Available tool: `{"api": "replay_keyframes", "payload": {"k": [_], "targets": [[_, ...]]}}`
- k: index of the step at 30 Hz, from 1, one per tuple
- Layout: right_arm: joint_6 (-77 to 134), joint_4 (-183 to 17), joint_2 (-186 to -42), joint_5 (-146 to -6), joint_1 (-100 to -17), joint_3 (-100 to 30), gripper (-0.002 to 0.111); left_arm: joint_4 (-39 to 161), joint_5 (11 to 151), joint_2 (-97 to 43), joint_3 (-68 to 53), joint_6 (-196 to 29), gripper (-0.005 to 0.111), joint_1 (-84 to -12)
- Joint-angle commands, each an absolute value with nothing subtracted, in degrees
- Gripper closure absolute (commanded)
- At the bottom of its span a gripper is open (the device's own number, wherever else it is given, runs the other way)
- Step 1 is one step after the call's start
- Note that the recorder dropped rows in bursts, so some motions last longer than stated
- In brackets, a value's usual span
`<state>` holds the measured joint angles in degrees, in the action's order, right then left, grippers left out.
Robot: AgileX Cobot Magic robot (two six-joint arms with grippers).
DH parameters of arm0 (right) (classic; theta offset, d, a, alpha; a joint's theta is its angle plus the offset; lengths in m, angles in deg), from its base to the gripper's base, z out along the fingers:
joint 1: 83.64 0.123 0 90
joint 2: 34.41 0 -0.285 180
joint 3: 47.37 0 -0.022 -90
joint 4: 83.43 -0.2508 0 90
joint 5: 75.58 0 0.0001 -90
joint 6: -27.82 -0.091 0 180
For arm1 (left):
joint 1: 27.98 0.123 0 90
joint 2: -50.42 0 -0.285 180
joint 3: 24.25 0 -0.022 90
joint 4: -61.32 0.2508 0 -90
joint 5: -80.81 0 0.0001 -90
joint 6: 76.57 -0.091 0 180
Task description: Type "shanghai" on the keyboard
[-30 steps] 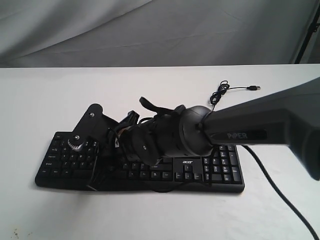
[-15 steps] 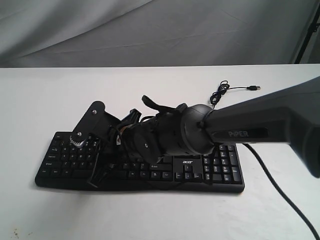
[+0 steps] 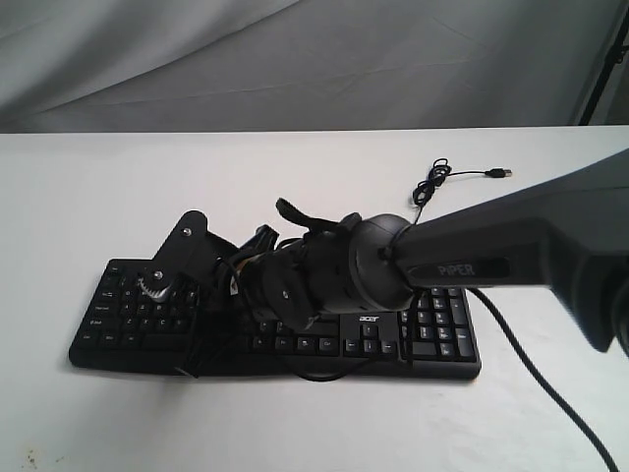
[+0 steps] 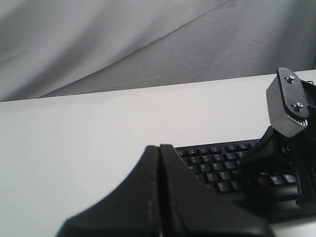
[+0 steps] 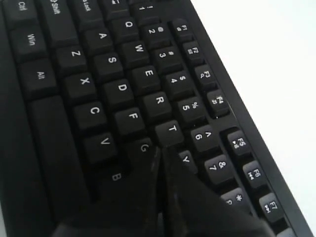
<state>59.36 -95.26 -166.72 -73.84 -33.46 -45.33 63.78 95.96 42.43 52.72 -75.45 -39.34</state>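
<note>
The black keyboard (image 3: 432, 334) lies along the front of the white table, its acer logo showing beside the number pad. My right arm reaches across it to the left. The right gripper (image 3: 193, 354) points down at the letter keys, shut with nothing in it. In the right wrist view the shut tip (image 5: 160, 153) sits low over the keys (image 5: 123, 89) between G and Y, hiding the H key. The left gripper (image 4: 159, 149) is shut and empty, off the keyboard's (image 4: 212, 158) left end. It does not show in the exterior view.
The keyboard's thin USB cable (image 3: 452, 175) lies coiled on the table behind the number pad. A thicker black cable (image 3: 541, 369) trails off the right arm toward the front right. A grey cloth backdrop (image 3: 295, 59) hangs behind the white table (image 3: 98, 187).
The right gripper lifted slightly, then dropped lower onto the letter keys. The wrist shifted a little right. The keyboard has not moved.
</note>
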Motion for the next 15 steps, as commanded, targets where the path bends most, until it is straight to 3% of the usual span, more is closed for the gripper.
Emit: {"api": "replay_keyframes", "payload": {"k": [1,15], "targets": [[59.29,-95.58,-166.59,-74.01,-33.6,-45.24,0.108,63.82,95.68,42.63,52.96,-75.29,0.107,-39.58],[59.51,-96.06,-167.75,-73.66,-33.6,-45.24,0.108,63.82,95.68,42.63,52.96,-75.29,0.107,-39.58]]}}
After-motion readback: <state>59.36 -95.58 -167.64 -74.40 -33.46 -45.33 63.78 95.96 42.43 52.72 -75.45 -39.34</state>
